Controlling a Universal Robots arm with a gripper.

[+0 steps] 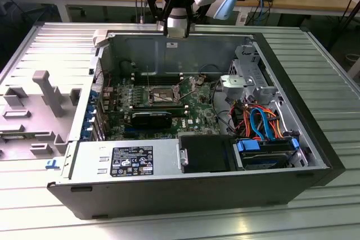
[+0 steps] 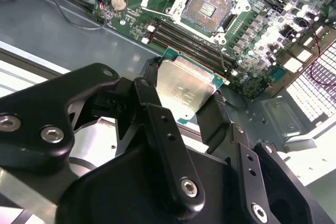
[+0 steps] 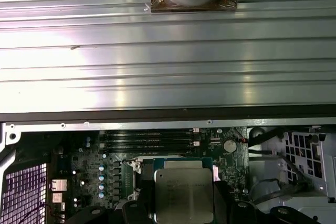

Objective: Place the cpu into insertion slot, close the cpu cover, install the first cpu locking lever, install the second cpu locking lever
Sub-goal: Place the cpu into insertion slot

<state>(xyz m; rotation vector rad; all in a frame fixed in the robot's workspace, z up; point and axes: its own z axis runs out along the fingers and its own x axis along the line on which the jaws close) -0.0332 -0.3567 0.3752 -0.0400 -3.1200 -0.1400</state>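
The gripper [image 2: 184,100] held its black fingers [image 2: 211,121] clamped on two opposite edges of the cpu [image 2: 181,82], with the silver top showing. Beyond it and well apart, the insertion slot [image 2: 208,4] lay uncovered on the green motherboard [image 2: 128,23] inside the open computer case [image 1: 169,198].

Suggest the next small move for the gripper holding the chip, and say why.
Probably carry the chip across until it is over the socket, before any lowering. The gripper grips the chip by its edges, and the socket lies open and empty, apart from the chip, not under it.
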